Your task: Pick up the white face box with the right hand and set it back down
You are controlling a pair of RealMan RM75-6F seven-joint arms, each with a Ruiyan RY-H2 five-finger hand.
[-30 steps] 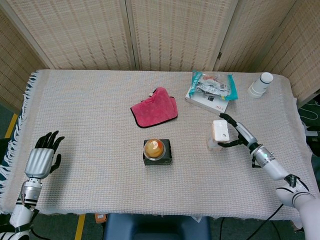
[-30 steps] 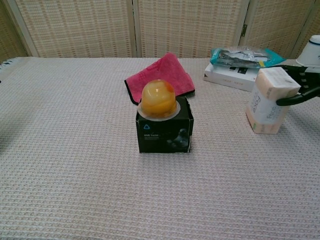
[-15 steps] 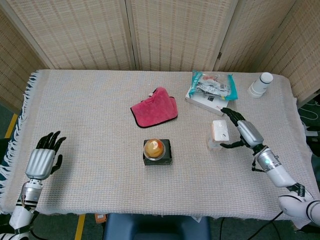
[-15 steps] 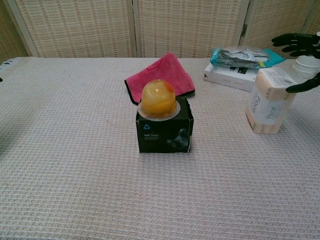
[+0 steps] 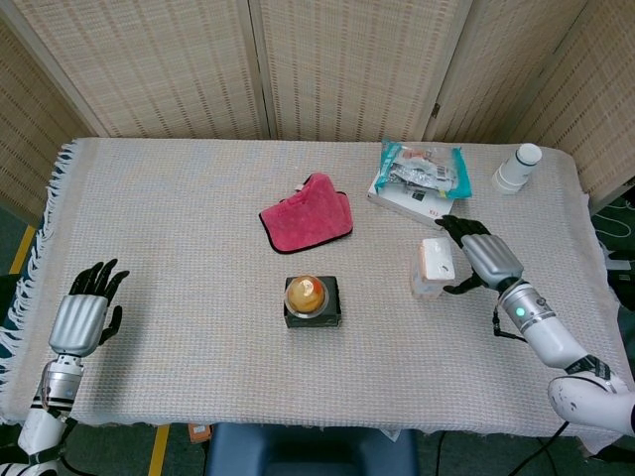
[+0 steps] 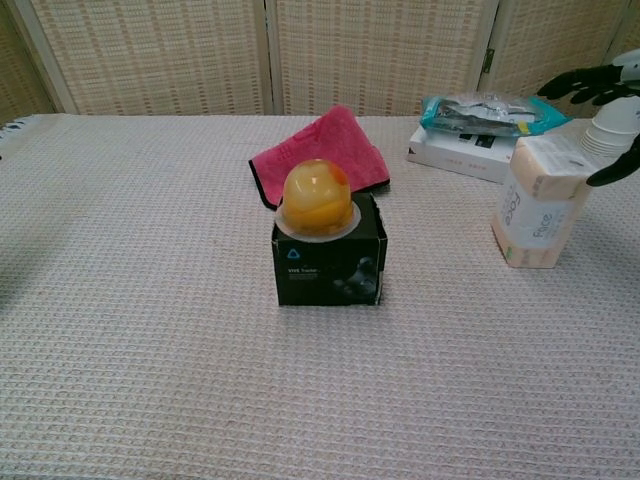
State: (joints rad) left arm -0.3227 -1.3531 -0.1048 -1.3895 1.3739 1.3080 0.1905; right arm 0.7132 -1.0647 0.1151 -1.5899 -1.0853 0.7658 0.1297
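The white face box [image 5: 433, 268] [image 6: 540, 208] stands upright on the woven cloth at the right of the table. My right hand [image 5: 478, 260] hovers just to its right with the fingers [image 6: 588, 85] spread above and behind the box and the thumb near its right edge; nothing is gripped. My left hand [image 5: 84, 312] hovers over the near left edge of the table, fingers apart and holding nothing.
A black box topped by an orange dome [image 5: 312, 300] [image 6: 328, 240] sits mid-table. Behind it lies a red cloth [image 5: 306, 214]. A flat white box with a teal packet [image 5: 417, 178] and a white bottle [image 5: 517, 169] stand at the back right.
My right hand has let go of the face box and pulled back to the right and up. The box still stands on the cloth. The left hand stayed put.
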